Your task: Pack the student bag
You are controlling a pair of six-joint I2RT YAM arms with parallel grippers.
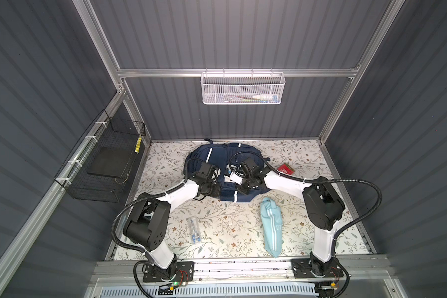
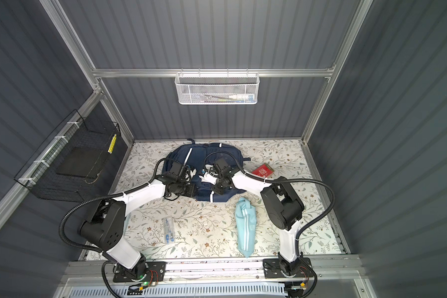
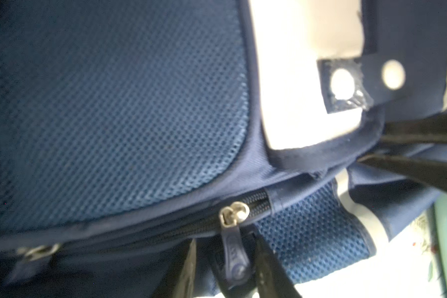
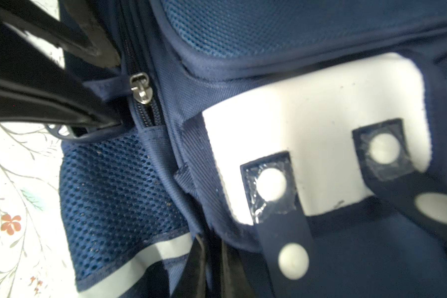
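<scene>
The left gripper [image 3: 225, 247] sits at the left side of the bag [image 1: 204, 154], its jaws part-way apart on either side of a zip pull [image 3: 234, 260]. As far as the left wrist view shows, it is not clamped on the pull. The right gripper [image 4: 210, 254] is pinched shut on a fold of the bag's edge fabric just beside a white patch [image 4: 320, 129], apparently bracing it. The bag lies flat on the table [image 1: 320, 219], under both grippers.

By my judgement the task is barely begun. The zip at the pull looks closed, with its slider [image 3: 234, 214] near one end. No loose thing is seen inside the bag; all lie outside it. What is left: open the zip, load the things, close up.

Count:
- one bag and two grippers
- two sliders in the left wrist view; the second slider [image 3: 39, 250] sits farther along
- one pouch [image 1: 270, 227], just off the bag's near right corner
- one red pack [image 1: 285, 169], near the bag's right side
- one pen pack [image 1: 193, 229], apart from the bag on its near left
- two wall baskets: a white basket [image 1: 243, 87] beyond the bag and a black basket [image 1: 101, 160] well to its left
</scene>
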